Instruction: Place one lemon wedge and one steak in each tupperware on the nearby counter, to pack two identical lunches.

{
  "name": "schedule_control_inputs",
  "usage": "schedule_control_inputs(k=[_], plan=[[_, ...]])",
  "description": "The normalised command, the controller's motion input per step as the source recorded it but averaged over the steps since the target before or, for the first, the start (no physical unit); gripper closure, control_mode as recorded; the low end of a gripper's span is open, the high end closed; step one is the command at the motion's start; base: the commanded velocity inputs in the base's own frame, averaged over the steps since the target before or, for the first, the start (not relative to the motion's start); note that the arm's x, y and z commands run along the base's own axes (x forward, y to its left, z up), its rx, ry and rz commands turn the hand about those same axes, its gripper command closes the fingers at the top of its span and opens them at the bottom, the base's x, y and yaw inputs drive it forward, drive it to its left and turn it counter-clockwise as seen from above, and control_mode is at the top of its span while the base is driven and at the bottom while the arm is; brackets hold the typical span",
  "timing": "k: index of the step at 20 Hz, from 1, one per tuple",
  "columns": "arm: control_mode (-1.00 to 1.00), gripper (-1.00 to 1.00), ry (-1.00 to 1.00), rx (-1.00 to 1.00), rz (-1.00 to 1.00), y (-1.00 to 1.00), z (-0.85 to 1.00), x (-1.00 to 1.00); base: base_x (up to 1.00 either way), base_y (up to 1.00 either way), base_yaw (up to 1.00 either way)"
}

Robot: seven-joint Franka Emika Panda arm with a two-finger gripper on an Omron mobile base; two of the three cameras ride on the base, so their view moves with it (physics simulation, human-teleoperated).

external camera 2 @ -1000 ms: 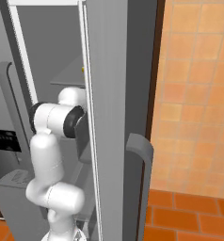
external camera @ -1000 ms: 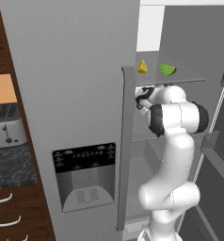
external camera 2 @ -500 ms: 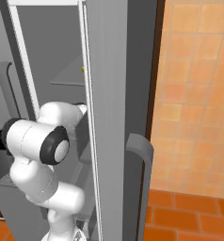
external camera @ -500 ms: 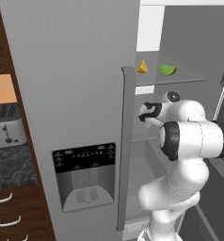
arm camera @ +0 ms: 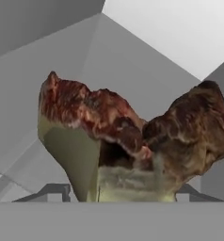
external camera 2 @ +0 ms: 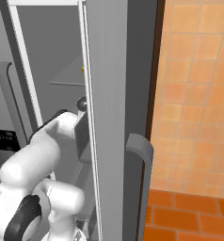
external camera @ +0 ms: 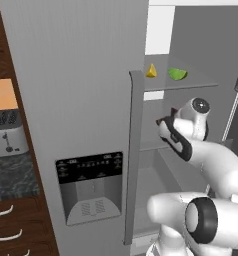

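Hand point(external camera: 163, 125) sits inside the fridge with the lumpy brown-and-red steak point(arm camera: 132, 136) right against its tips, long axis across them; whether it grips I cannot tell.

One lemon wedge point(external camera: 151, 71) is lying on the fridge shelf, and one green lime wedge point(external camera: 177, 74) is lying just to its right. One steak point(arm camera: 132, 136) is showing close in the hand view. One toaster point(external camera: 8, 134) is standing at the far left, above three curved drawer handles point(external camera: 2, 212).
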Motion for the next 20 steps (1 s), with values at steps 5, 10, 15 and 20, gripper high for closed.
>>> schedule_control_inputs(k=[5,10,15,20], plan=[[-1.00,1.00,0.03,0.00,0.00,0.20,0.35,-1.00,0.00,0.00,0.00],[-1.00,1.00,0.03,0.00,0.00,0.18,0.48,-1.00,0.00,0.00,0.00],[-1.00,1.00,0.03,0.00,0.00,0.18,0.67,-1.00,0.00,0.00,0.00],[-1.00,1.00,0.00,0.00,0.00,0.07,0.33,-1.00,0.00,0.00,0.00]])
